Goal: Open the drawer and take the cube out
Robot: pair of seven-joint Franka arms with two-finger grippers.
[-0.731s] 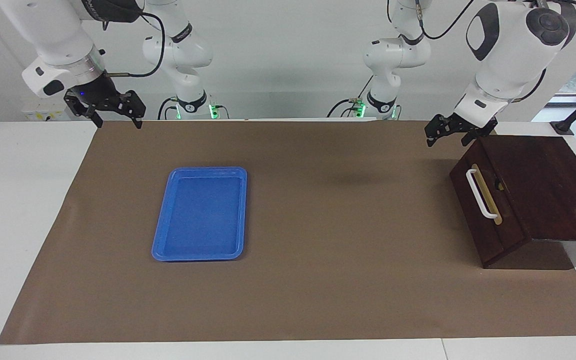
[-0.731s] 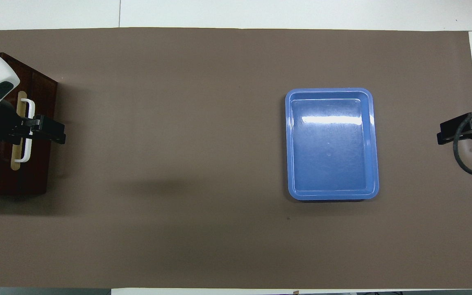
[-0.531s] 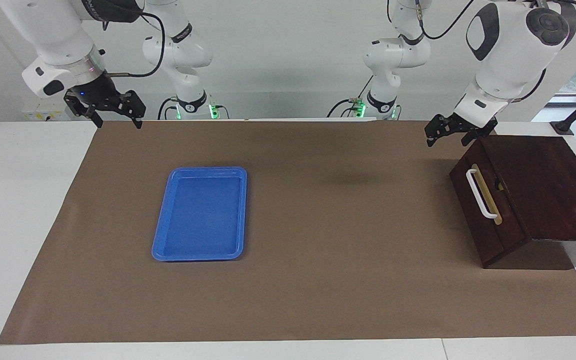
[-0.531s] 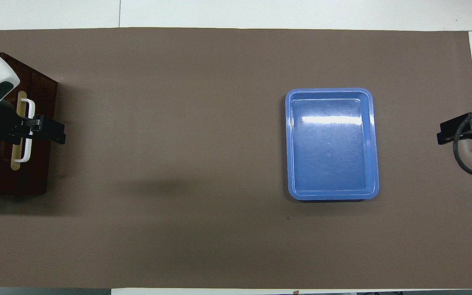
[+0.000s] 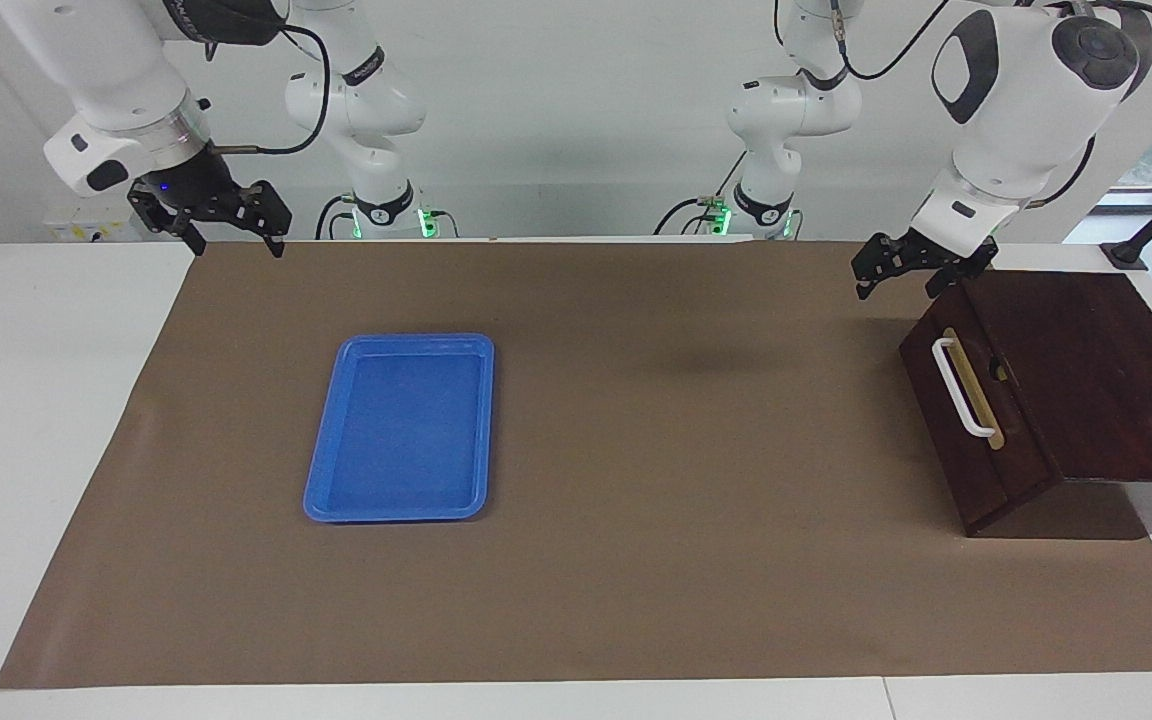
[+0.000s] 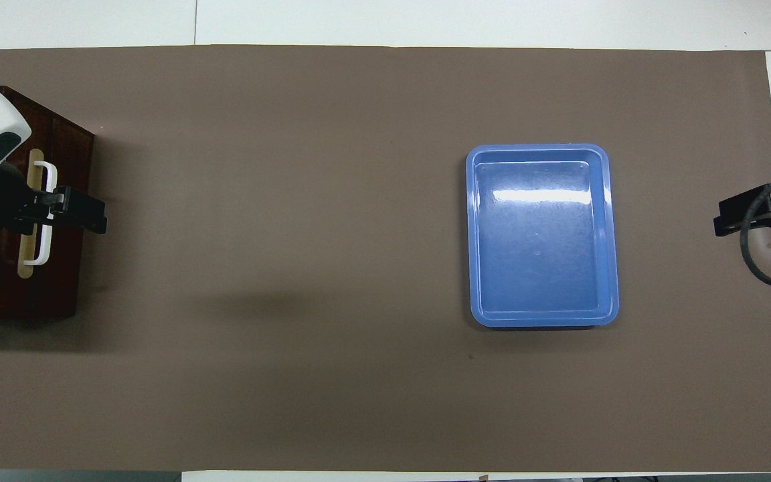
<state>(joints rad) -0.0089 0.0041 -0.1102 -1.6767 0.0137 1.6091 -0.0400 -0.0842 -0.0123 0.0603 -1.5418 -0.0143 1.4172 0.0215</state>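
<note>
The drawer is a dark brown wooden box at the left arm's end of the table. It is closed, with its white bar handle on a tan strip facing the middle of the table. In the overhead view the drawer sits at the table's edge, and part of the handle is covered by my left gripper. My left gripper hangs open in the air over the drawer's handle side, touching nothing. My right gripper waits open and raised at the right arm's end. The cube is hidden.
A blue tray with nothing in it lies on the brown mat toward the right arm's end; from overhead the tray sits between the two grippers. A cable loops beside the right gripper.
My left gripper has shifted slightly. The right arm, the drawer and the tray have not moved.
</note>
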